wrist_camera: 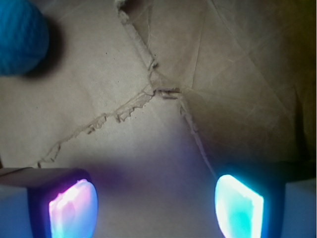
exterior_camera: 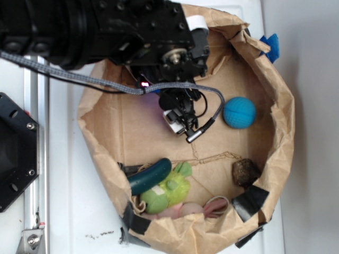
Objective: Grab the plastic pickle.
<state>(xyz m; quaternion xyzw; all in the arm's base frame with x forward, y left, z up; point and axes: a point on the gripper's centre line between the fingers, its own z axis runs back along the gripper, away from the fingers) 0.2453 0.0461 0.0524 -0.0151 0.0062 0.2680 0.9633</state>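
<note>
where the white counter (exterior_camera: 69, 211) carries a rolled-down brown paper bag (exterior_camera: 280, 106), its creased, torn floor holds: plastic pickle (exterior_camera: 150, 176) at the near wall, touching a lime plush toy (exterior_camera: 169, 190); blue ball (exterior_camera: 239, 112); dark lump (exterior_camera: 245, 172). gripper (exterior_camera: 183, 119) over bare paper, fingers (wrist_camera: 74, 208) spread apart, empty.

Black robot arm (exterior_camera: 106, 32) reaching in from upper left, wrist angled downward, black gripper (exterior_camera: 183, 119) hanging with jaws spread apart, glowing fingertip pads (wrist_camera: 73, 210) empty

Bright, even exterior view, dim soft-focus wrist view, glowing fingertips (wrist_camera: 73, 210), dark shadow beside the blue ball (wrist_camera: 20, 37)
</note>
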